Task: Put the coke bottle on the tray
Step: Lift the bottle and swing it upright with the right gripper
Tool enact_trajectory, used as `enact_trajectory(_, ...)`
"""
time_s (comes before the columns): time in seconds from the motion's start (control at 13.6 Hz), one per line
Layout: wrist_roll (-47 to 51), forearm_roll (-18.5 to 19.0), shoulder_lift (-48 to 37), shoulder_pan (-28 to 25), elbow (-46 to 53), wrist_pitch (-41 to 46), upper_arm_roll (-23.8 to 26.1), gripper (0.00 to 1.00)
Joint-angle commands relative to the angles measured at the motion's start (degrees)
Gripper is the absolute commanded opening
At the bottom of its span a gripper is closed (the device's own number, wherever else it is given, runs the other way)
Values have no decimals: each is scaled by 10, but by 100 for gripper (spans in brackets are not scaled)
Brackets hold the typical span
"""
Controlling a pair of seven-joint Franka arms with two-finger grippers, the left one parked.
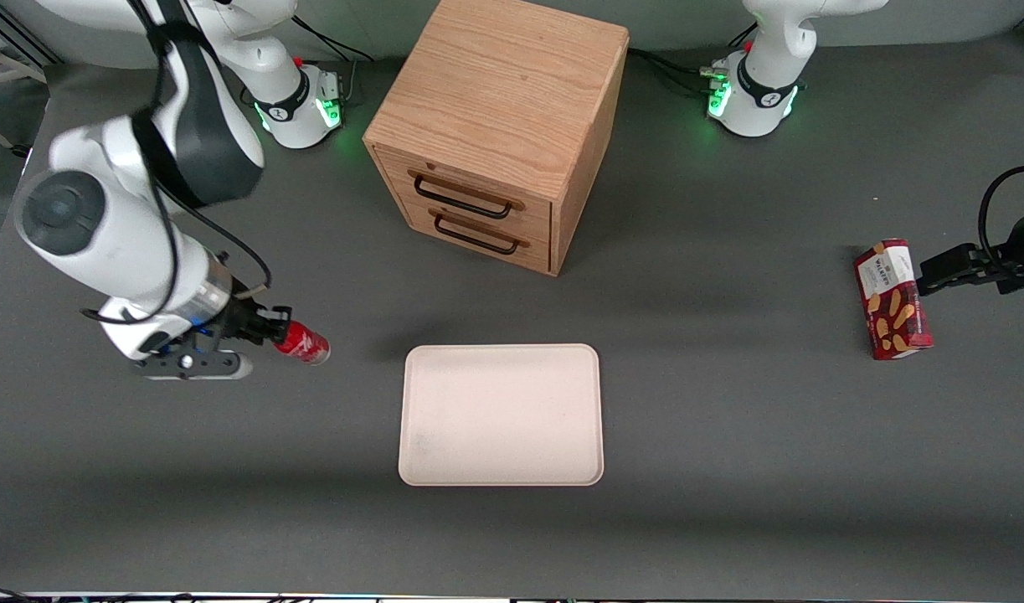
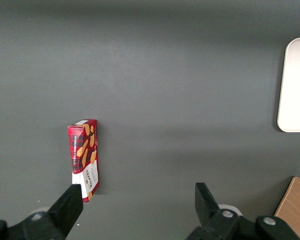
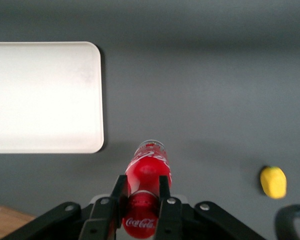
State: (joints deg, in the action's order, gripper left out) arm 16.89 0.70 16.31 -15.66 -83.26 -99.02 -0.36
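The coke bottle, small with a red label and a clear base, is held in my right gripper. The gripper is beside the tray, toward the working arm's end of the table. In the right wrist view the gripper is shut on the bottle's neck, just under the red cap, and the bottle points away from the camera over the grey table. The tray is large, flat and pale cream-pink, lies bare in the table's middle, and also shows in the right wrist view. The bottle is off the tray, a short gap from its edge.
A wooden two-drawer cabinet stands farther from the front camera than the tray. A red snack box lies toward the parked arm's end of the table. A yellow lump lies on the table beside the bottle.
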Motion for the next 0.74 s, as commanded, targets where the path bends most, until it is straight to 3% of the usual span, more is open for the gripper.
enact_trajectory(0.0, -5, -25, 0, 2, 82, 84, -3, 0)
enact_trajectory(0.44, 1, -26, 9, 4, 136, 130, 3, 0)
enact_trajectory(0.66, 65, -32, 85, -2, 233, 130, 26, 0)
